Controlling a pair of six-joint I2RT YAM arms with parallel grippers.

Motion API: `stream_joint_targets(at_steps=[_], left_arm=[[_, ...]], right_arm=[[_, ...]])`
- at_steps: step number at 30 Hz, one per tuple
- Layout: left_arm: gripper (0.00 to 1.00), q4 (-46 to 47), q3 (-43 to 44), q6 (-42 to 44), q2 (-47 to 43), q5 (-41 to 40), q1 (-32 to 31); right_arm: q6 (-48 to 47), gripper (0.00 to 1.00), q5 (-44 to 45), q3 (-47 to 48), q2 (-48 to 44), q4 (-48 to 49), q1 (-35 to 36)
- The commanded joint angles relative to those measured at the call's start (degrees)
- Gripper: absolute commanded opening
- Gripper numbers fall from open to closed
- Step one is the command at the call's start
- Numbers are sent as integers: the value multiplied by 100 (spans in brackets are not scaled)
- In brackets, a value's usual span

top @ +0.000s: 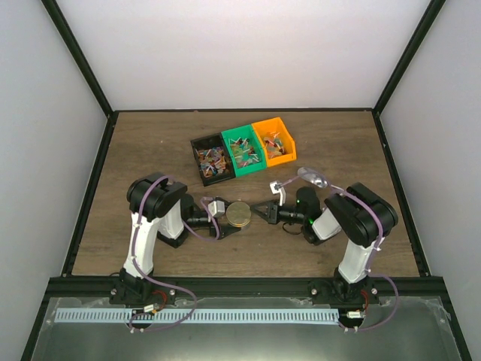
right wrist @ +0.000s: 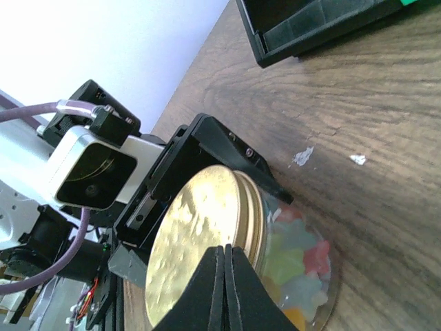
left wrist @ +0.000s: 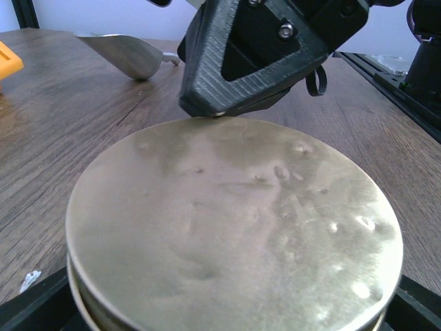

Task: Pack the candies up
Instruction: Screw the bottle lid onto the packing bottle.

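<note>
**Desk:** Where are the candies (top: 213, 162) lying?

**Photographer:** Most are sitting in three bins, side by side at the far middle of the worktop (top: 150, 150): a black bin (top: 218, 181), a green bin (top: 242, 129) and an orange bin (top: 279, 159). More are showing through a clear jar (right wrist: 313, 279) at the centre, under a gold lid (left wrist: 234, 227).

**Desk:** What is gripping the jar?

**Photographer:** The left jaws are standing wide, clamping the jar's sides just under the lid. The right jaws are pressing together, with their tips meeting the lid's rim from the opposite side.

**Desk:** Is anything else lying about?

**Photographer:** A silver scoop (top: 312, 178) is lying on the wood between the orange bin and the right arm (top: 361, 218), apart from the jar. Two white scraps (right wrist: 302, 157) are lying on the worktop near the jar.
</note>
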Motion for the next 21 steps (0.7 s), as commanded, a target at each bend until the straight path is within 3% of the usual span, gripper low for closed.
stream_joint_targets(at_steps=[1, 14, 21], left_arm=[[85, 1210, -540, -1135, 1165, -1024, 185], [85, 1201, -589, -1166, 1106, -1000, 184], [85, 1209, -577, -1171, 1126, -932, 186]], right_arm=[[93, 1, -818, -385, 207, -88, 478], [632, 1, -577, -657, 785, 1168, 1390], [844, 1, -383, -1067, 812, 1806, 1521]])
